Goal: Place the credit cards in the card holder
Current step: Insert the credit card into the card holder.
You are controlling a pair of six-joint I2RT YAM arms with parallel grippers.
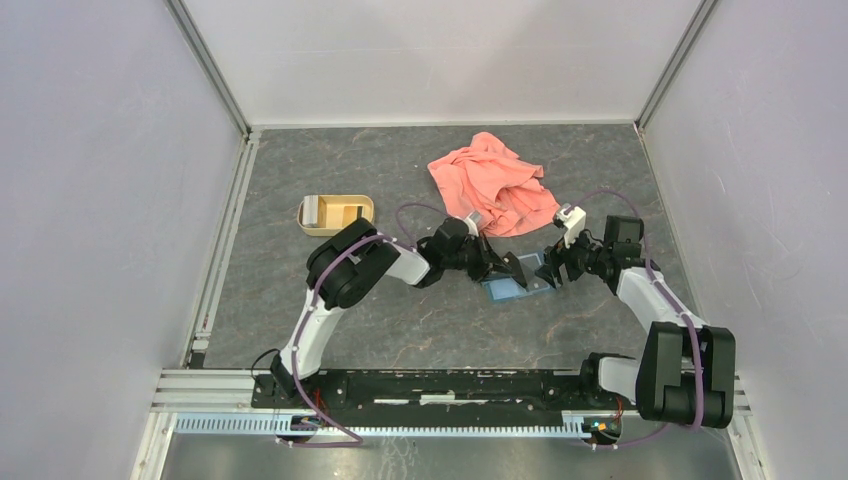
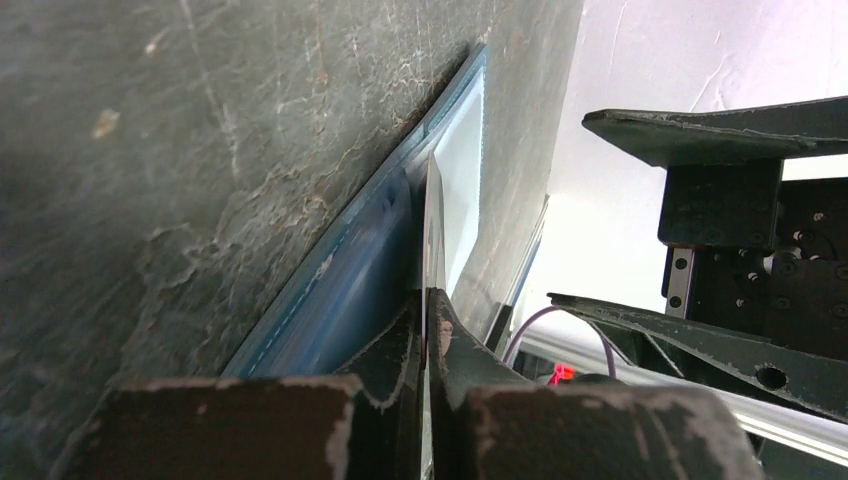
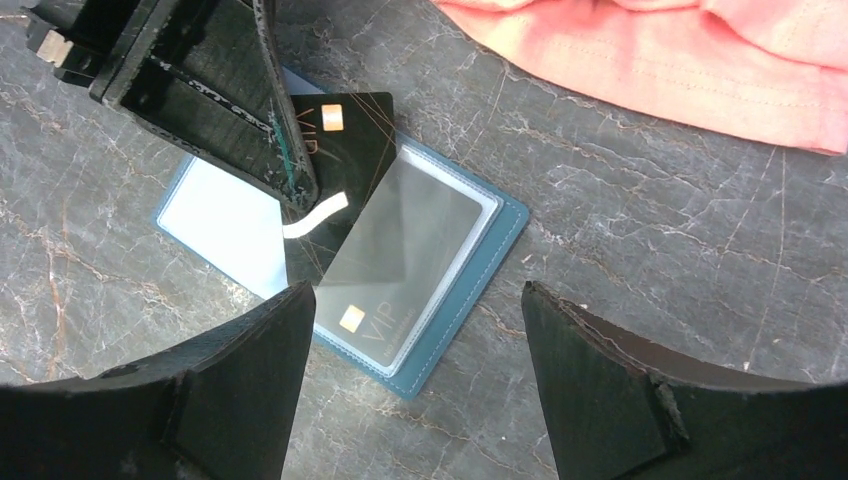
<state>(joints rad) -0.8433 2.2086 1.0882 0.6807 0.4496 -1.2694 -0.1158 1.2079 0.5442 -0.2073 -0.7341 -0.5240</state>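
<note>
The teal card holder [image 1: 503,290] lies open on the table, shown close in the right wrist view [image 3: 503,225]. A black VIP card [image 3: 400,280] sits inside its clear sleeve. My left gripper [image 1: 510,268] is shut on a second black VIP card [image 3: 345,140] and holds it tilted, its lower end over the holder's middle beside the sleeve. In the left wrist view that card [image 2: 432,225] shows edge-on between my left gripper's [image 2: 428,300] fingers, above the holder [image 2: 340,290]. My right gripper [image 3: 420,330] hovers open and empty just right of the holder [image 1: 552,268].
A salmon-pink cloth [image 1: 495,180] lies crumpled behind the holder and shows at the top of the right wrist view [image 3: 680,60]. A tan tray [image 1: 358,210] stands at the back left with a greyish-white piece at its left end.
</note>
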